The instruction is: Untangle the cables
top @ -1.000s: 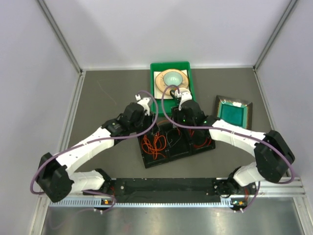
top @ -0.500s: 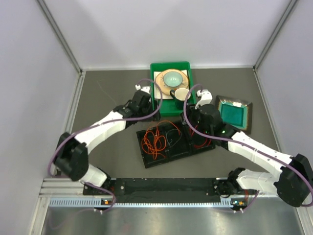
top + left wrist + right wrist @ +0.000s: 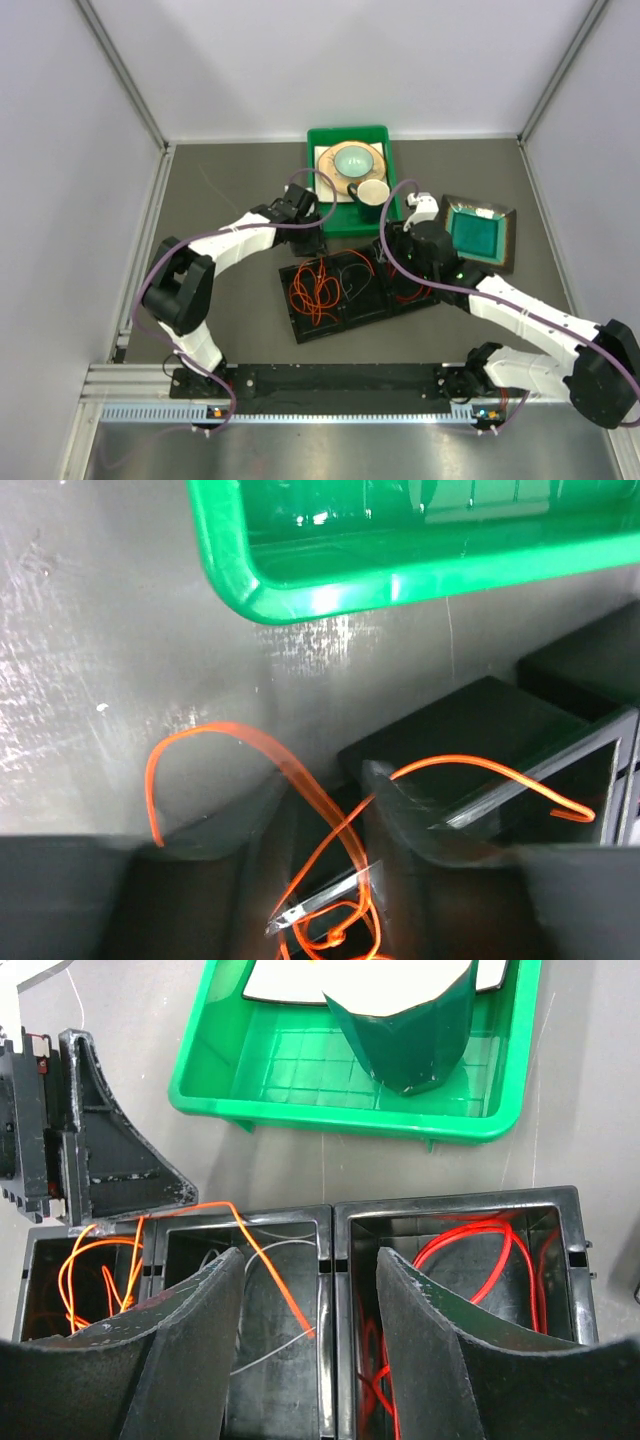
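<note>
A black three-compartment tray (image 3: 345, 318) holds the cables: an orange bundle (image 3: 315, 285) on the left, a thin grey strand (image 3: 262, 1352) in the middle and red loops (image 3: 480, 1250) on the right. One orange strand (image 3: 262, 1258) climbs over the back rim and ends in the middle compartment. My left gripper (image 3: 308, 232) hovers at the tray's back left corner. Its fingers are apart, with blurred orange strands (image 3: 310, 790) running through the gap at the left gripper (image 3: 325, 780). My right gripper (image 3: 310, 1260) is open above the middle-right divider, holding nothing; from above, the right gripper (image 3: 398, 250) sits over the tray's back right.
A green bin (image 3: 348, 222) with a plate, bowl and cup stands just behind the tray, its front wall (image 3: 400, 575) close to my left fingers. A silver tray with a green square dish (image 3: 478, 232) lies to the right. Grey walls enclose the table.
The left arm has lowered its gripper at the tray's back left corner. The right gripper has shifted right, from the green bin's front to above the tray's right half.
</note>
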`<act>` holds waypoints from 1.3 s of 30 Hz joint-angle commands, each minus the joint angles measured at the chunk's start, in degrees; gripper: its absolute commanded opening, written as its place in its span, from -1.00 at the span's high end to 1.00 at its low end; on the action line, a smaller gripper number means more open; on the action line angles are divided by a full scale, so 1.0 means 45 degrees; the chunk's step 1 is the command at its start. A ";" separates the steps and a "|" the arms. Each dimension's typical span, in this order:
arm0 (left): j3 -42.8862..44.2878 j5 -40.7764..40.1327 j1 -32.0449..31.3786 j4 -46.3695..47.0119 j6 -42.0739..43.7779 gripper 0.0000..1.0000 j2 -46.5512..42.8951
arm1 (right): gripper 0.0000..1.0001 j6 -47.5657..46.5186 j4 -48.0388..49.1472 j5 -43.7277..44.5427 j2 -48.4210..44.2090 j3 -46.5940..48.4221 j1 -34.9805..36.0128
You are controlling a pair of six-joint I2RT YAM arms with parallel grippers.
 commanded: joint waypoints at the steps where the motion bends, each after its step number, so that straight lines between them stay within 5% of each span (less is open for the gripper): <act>1: 0.0203 0.0302 -0.0006 0.0007 -0.0149 0.48 -0.0603 | -0.11 0.0059 0.0324 0.0073 0.0012 0.0120 -0.0116; 4: 0.0417 0.0574 -0.0026 -0.0110 -0.0110 1.00 -0.0799 | -0.11 0.0020 0.0382 0.0053 0.0109 0.0218 -0.0097; 20: -0.0068 -0.0225 -0.0026 -0.1105 0.0241 1.00 -0.4626 | -0.11 0.0117 0.0558 -0.0084 0.0324 0.0218 -0.0117; 28: -0.3502 0.2016 -0.0084 -0.0054 0.1004 1.00 -0.6092 | -0.10 0.0157 0.0832 -0.0767 0.1260 0.0528 -0.0136; 39: -0.4172 0.3524 -0.0670 0.1764 0.0066 1.00 -0.5721 | -0.16 -0.0586 0.0714 -0.2152 0.3136 0.1722 -0.0117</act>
